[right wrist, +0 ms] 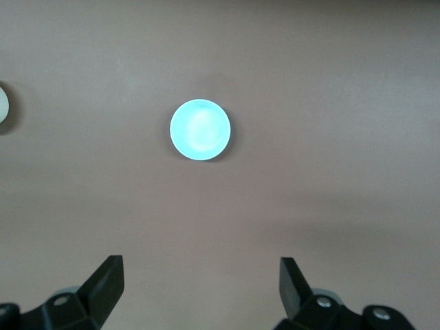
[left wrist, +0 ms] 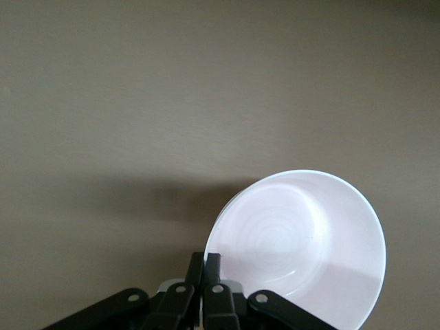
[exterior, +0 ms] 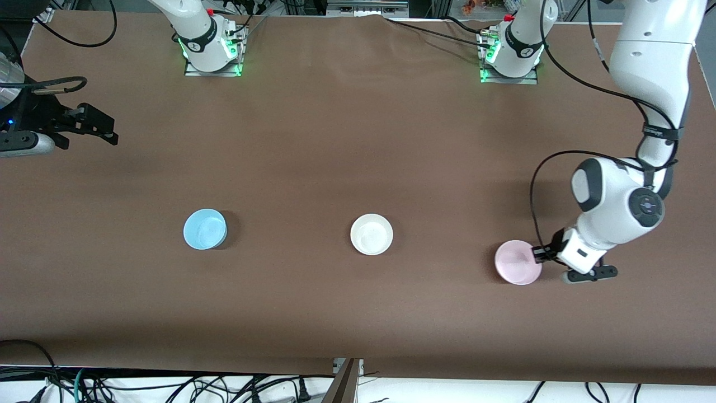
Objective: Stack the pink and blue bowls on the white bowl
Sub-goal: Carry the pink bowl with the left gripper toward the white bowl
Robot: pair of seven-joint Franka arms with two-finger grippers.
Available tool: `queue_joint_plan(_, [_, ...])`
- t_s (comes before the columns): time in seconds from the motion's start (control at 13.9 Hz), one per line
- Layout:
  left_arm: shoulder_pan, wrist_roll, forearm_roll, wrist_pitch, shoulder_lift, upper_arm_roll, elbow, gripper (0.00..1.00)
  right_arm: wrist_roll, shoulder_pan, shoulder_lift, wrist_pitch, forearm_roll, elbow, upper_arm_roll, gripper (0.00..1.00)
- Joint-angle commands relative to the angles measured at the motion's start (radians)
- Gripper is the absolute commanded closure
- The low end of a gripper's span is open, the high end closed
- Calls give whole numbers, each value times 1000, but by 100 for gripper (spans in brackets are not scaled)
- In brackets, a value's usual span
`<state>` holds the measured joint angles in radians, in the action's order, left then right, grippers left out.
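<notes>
The pink bowl (exterior: 517, 262) is toward the left arm's end of the table. My left gripper (exterior: 541, 253) is shut on its rim; in the left wrist view the closed fingers (left wrist: 213, 265) pinch the edge of the pink bowl (left wrist: 302, 247). I cannot tell if it rests on the table. The white bowl (exterior: 371, 234) sits mid-table. The blue bowl (exterior: 205, 228) sits toward the right arm's end and shows in the right wrist view (right wrist: 200, 129). My right gripper (exterior: 103, 129) waits open and empty near that end's edge, its fingers wide apart (right wrist: 199, 275).
The brown table cover (exterior: 358, 140) carries the white and blue bowls. The arm bases (exterior: 212, 50) stand along the edge farthest from the front camera. Cables (exterior: 168, 386) hang below the nearest edge. The white bowl's edge shows in the right wrist view (right wrist: 3, 104).
</notes>
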<state>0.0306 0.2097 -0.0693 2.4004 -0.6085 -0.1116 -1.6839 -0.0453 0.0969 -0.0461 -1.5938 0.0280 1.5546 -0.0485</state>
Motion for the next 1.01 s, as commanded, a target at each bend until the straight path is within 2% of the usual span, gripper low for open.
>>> queue_joint_plan(0.0, [-87, 152, -12, -24, 36, 12, -8, 100, 5, -12, -9, 0, 16, -25, 12, 0])
queue_joint_plan(0.43, [-264, 463, -9, -24, 55, 10, -7, 100, 5, -14, -9, 2, 16, -24, 12, 0])
queue_joint_plan(0.93, [-385, 664, -9, -24, 61, 12, -7, 100, 5, -23, -9, 3, 16, -19, 10, 0])
